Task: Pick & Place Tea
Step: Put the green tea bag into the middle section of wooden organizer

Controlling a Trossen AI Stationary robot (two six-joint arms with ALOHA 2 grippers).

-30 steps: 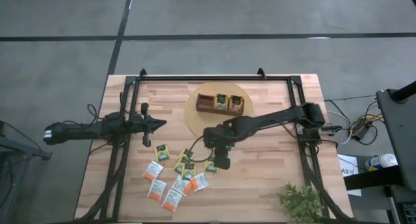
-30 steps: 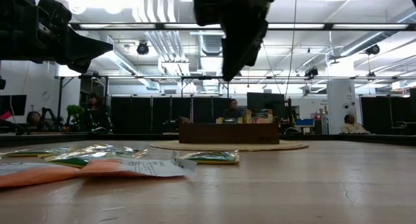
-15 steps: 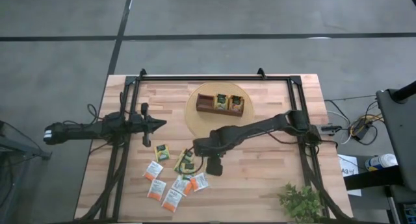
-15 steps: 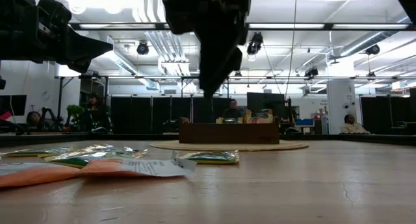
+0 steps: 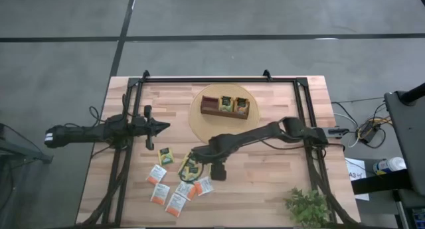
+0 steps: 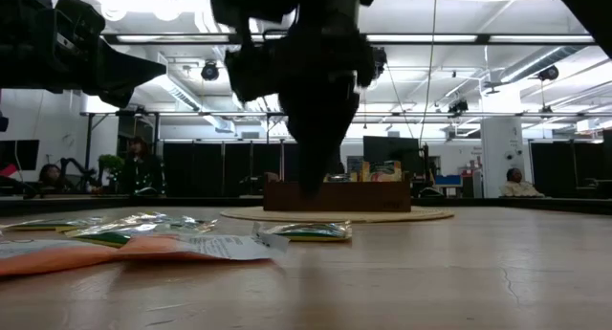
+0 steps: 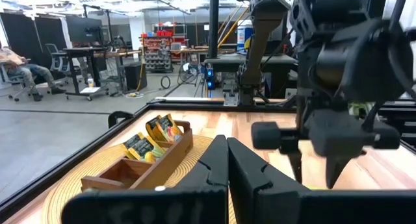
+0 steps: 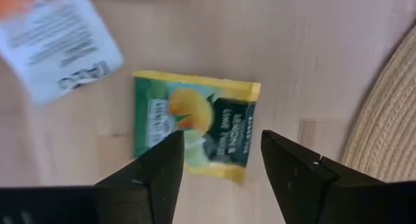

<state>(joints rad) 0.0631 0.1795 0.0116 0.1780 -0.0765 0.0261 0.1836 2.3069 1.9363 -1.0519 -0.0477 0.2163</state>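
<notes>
The right tool (image 5: 194, 164) is lowered over the loose tea packets (image 5: 176, 182) scattered on the near-left part of the counter (image 5: 265, 182). In the right wrist view its two fingers (image 8: 162, 169) are seen spread apart, with a yellow-green packet (image 8: 195, 125) lying flat on the wood between and just beyond them; nothing is gripped. A white-and-orange packet (image 8: 55, 45) lies just beside that one, and the edge of the woven mat (image 8: 390, 113) shows at one side. In the high view a brown wooden tray (image 5: 226, 106) is set on the round mat (image 5: 197, 116) toward the far middle of the counter, with yellow-green packets (image 5: 234, 104) standing in two of its compartments. The left tool (image 5: 161, 126) is held above the left side of the counter, well apart from the packets, its fingers (image 7: 214, 169) pressed together and empty. A potted plant (image 5: 307, 206) stands at the near-right corner.
</notes>
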